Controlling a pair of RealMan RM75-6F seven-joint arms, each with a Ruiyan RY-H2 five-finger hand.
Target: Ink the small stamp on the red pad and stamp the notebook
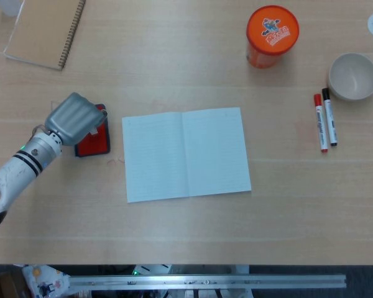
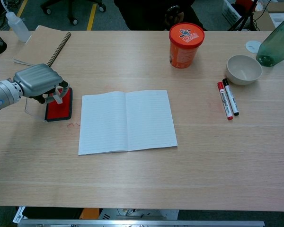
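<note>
I'm holding my left hand [image 2: 37, 82] over the red pad [image 2: 57, 108], fingers curled down; whether they're pinching the stamp, I cannot tell. The notebook [image 2: 127, 121] is lying open just beside it.

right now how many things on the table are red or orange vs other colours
red or orange: 3 (red pad, orange canister, red marker)
other colours: 8 (open notebook, spiral notebook, black marker, bowl, green bottle, squeeze bottle, black cup, white disc)
total: 11
</note>
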